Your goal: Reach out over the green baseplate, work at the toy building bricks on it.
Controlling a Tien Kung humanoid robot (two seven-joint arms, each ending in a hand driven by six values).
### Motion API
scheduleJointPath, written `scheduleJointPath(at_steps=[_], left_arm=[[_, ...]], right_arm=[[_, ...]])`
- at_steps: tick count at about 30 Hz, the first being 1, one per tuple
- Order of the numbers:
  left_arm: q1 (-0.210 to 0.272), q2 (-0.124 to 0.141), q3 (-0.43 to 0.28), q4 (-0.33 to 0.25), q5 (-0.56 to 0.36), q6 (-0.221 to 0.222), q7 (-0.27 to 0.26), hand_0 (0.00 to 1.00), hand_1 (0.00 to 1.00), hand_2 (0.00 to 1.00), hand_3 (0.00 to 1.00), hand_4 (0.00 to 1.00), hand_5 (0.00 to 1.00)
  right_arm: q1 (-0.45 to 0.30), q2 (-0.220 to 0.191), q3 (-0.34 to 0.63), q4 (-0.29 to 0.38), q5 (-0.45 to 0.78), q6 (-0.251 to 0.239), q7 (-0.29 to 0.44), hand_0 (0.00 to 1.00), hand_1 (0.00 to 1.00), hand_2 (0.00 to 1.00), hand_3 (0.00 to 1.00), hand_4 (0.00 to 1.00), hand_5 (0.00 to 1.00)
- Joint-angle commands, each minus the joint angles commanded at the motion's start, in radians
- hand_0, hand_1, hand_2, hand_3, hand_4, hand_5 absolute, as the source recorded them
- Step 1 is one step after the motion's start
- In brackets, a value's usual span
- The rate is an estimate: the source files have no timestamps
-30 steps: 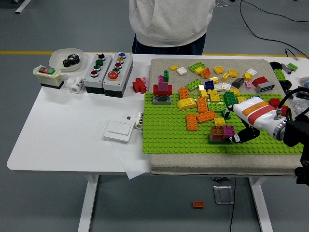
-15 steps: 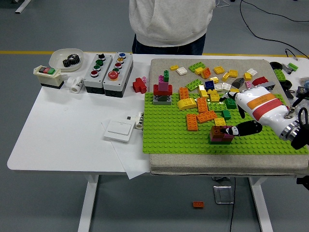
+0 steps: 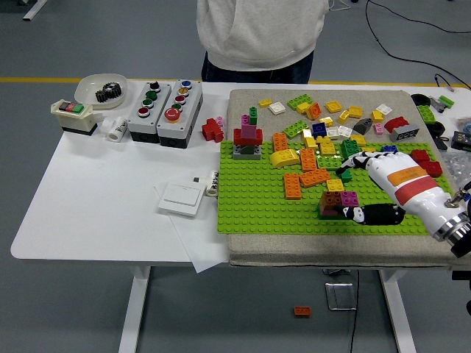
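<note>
The robot's right hand lies low over the green baseplate, its white fingers spread toward the loose bricks and its dark thumb stretched along the studs just beside a small stack of brown, magenta and green bricks. The fingers are loose and close on nothing. Half a second ago the thumb tip was pressed against that stack; a second ago the hand curled around it from the right. Now the hand has risen and the stack stands apart from the palm, upright and seated on the plate, which suggests the press-down step is finished and the hand is letting go. Behind it sit orange bricks, a yellow curved brick and a red-and-magenta tower. A person in a grey sweatshirt stands at the far edge, hands out of sight.
</note>
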Motion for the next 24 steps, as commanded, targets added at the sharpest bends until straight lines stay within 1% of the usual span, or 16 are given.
scheduleJointPath(at_steps=[2, 3, 16, 24], left_arm=[[0.000, 0.000, 0.000, 0.000, 0.000, 0.000, 0.000, 0.795, 0.775, 0.772, 0.595, 0.664, 0.667], [0.000, 0.000, 0.000, 0.000, 0.000, 0.000, 0.000, 0.795, 0.776, 0.772, 0.597, 0.664, 0.667], [0.000, -0.001, -0.003, 0.000, 0.003, -0.001, 0.000, 0.794, 0.776, 0.773, 0.596, 0.664, 0.667], [-0.001, -0.001, -0.003, 0.000, 0.002, -0.001, 0.001, 0.794, 0.776, 0.772, 0.595, 0.664, 0.667]], right_arm=[[-0.008, 0.003, -0.002, -0.005, -0.003, 0.002, 0.003, 0.651, 0.641, 0.705, 0.583, 0.736, 0.440], [-0.012, 0.004, -0.002, -0.008, -0.003, 0.006, 0.008, 0.642, 0.630, 0.683, 0.565, 0.691, 0.422], [-0.007, 0.013, -0.050, -0.059, -0.006, 0.026, 0.021, 0.643, 0.623, 0.668, 0.559, 0.672, 0.402], [0.008, 0.014, -0.056, -0.063, -0.006, 0.029, 0.026, 0.645, 0.629, 0.668, 0.556, 0.677, 0.399]])
